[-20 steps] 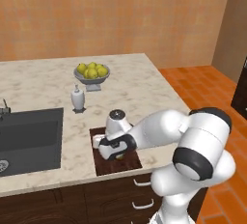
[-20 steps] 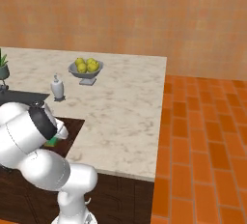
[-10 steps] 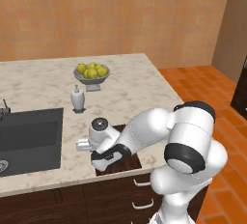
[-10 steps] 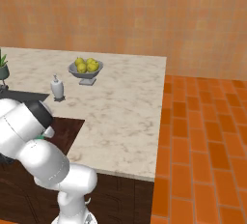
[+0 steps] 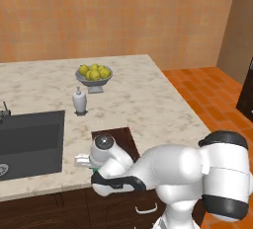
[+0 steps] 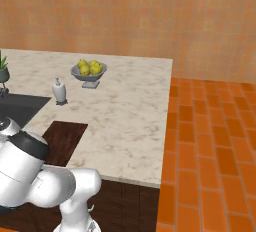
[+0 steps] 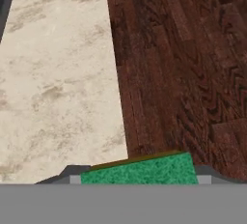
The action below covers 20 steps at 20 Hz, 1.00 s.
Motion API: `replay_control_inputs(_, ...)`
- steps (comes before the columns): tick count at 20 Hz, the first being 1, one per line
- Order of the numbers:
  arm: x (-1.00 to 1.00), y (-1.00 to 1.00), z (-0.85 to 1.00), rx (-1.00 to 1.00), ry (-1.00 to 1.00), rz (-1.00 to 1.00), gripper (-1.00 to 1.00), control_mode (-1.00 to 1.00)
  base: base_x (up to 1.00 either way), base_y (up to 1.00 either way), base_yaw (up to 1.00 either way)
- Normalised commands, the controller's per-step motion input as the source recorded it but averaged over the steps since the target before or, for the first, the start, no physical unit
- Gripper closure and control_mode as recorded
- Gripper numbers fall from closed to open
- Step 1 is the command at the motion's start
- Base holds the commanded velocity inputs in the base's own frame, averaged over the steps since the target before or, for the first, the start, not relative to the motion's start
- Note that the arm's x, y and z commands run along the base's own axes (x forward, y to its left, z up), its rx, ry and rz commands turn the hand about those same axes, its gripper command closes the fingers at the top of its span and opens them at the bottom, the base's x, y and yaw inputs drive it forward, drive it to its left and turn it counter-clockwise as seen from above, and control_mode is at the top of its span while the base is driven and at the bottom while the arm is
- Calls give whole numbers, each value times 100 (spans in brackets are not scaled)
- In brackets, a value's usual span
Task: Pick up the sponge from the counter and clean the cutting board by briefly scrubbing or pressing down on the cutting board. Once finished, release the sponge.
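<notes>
In the hand view the sponge [image 7: 140, 170], green on top with a yellow strip under it, sits between my gripper's [image 7: 140, 177] fingertips [image 7: 72, 178], shut on its two ends. It hangs low over the left edge of the dark reddish-brown cutting board [image 7: 193, 73], with the marbled counter [image 7: 58, 73] to its left. Seen from the left base, the gripper [image 5: 83, 161] is at the board's [image 5: 123, 138] near-left corner, close to the counter's front edge. My arm hides the near part of the board [image 6: 62, 138] in the right base view.
The dark sink [image 5: 29, 141] lies just left of the hand. A white soap dispenser [image 5: 79, 99] stands behind the board, and a bowl of lemons [image 5: 94, 72] farther back. A potted plant [image 6: 2, 68] is at the far left.
The arm has swung left and toward the counter's front edge, carrying the sponge from over the board's middle to its left edge by the sink.
</notes>
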Motion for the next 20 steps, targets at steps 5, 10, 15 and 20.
replay_control_inputs(5, 25, -48, -3, 0, 0, -10, 100, -100, 0, 0, 0)
replay_control_inputs(10, 25, -13, -16, -11, 0, -9, 100, -100, 0, 0, 0)
replay_control_inputs(15, 4, -40, -12, -4, 0, -4, 100, -100, 0, 0, 0)
replay_control_inputs(20, 0, -92, -2, 0, 0, 3, 100, -100, 0, 0, 0)
